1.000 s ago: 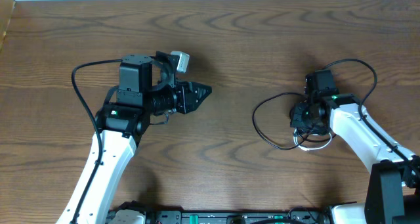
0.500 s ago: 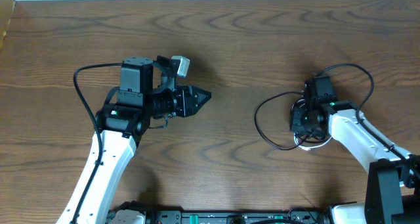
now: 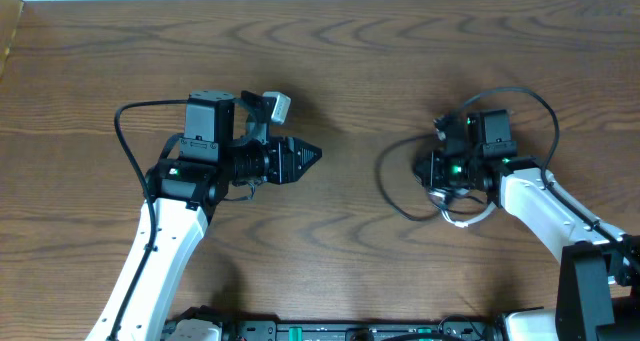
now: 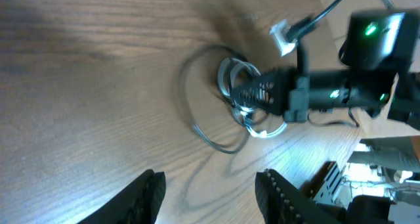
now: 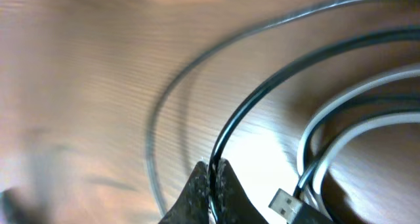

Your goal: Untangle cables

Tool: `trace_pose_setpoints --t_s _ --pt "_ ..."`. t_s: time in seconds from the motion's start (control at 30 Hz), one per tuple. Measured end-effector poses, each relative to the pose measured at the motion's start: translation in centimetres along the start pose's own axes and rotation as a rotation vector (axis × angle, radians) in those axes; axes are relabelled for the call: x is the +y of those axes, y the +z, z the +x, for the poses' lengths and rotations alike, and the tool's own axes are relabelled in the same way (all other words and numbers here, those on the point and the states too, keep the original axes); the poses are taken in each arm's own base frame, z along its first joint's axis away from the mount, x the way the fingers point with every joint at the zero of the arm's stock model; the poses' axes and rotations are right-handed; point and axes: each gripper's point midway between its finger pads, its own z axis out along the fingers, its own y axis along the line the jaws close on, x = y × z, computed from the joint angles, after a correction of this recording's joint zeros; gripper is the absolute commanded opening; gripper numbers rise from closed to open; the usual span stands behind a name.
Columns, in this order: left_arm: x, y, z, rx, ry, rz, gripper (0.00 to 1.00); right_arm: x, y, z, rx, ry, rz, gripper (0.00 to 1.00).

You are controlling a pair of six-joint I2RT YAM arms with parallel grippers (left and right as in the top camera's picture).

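right claw (image 5: pixel 211 177) pinched on black cable (image 5: pixel 275 83); left claw (image 4: pixel 209 184) partly open

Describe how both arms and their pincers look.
The left arm and right arm share white lower links, black wrist sections, a green light and a looping black lead. The left pincer and right pincer are black, tapering to points.

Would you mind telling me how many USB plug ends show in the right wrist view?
1: a USB plug lies at the bottom edge, beside the right gripper, shut on a black cord. Others may be hidden.
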Motion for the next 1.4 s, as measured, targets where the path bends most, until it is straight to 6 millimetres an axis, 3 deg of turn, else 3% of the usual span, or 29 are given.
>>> trace_pose_setpoints --t_s 0.13,0.23,0.53,0.57,0.73,0.83,0.87,1.03,1.07,1.2,1.4 --pt "0.0 0.0 0.2 0.008 0.010 -0.002 0.52 4.3 -0.7 -1.7 -0.056 -0.089 -0.222 0.01" --pt "0.0 0.0 0.2 0.009 0.025 -0.001 0.57 5.9 -1.7 -1.9 -0.064 -0.111 -0.293 0.01" --pt "-0.1 0.3 0.7 0.022 0.039 0.004 0.65 9.4 -5.0 -2.8 -0.133 -0.200 -0.380 0.01" --pt "0.0 0.5 1.0 0.031 0.042 0.006 0.69 9.7 -5.5 -2.9 -0.145 -0.213 -0.384 0.01" --pt "0.7 2.4 2.4 0.077 0.075 0.017 0.69 11.0 -7.3 -3.2 -0.185 -0.247 -0.387 0.01" --pt "1.3 3.7 2.6 0.096 0.077 0.027 0.70 9.7 -7.5 -2.6 -0.166 -0.184 -0.293 0.02" --pt "1.3 4.0 2.5 0.099 0.080 0.036 0.70 8.8 -7.4 -2.1 -0.150 -0.149 -0.240 0.08" --pt "1.4 4.9 2.5 0.112 0.086 0.078 0.70 2.6 -6.6 0.6 -0.063 0.002 0.081 0.63" --pt "1.4 5.2 2.6 0.115 0.089 0.083 0.70 1.6 -6.7 0.9 -0.055 0.022 0.138 0.69" --pt "1.1 6.5 3.0 0.141 0.102 0.106 0.70 -1.8 -7.4 1.5 -0.051 0.053 0.328 0.74" --pt "-0.2 8.6 4.1 0.183 0.147 0.153 0.71 -4.0 -6.6 1.7 -0.028 0.056 0.435 0.77"
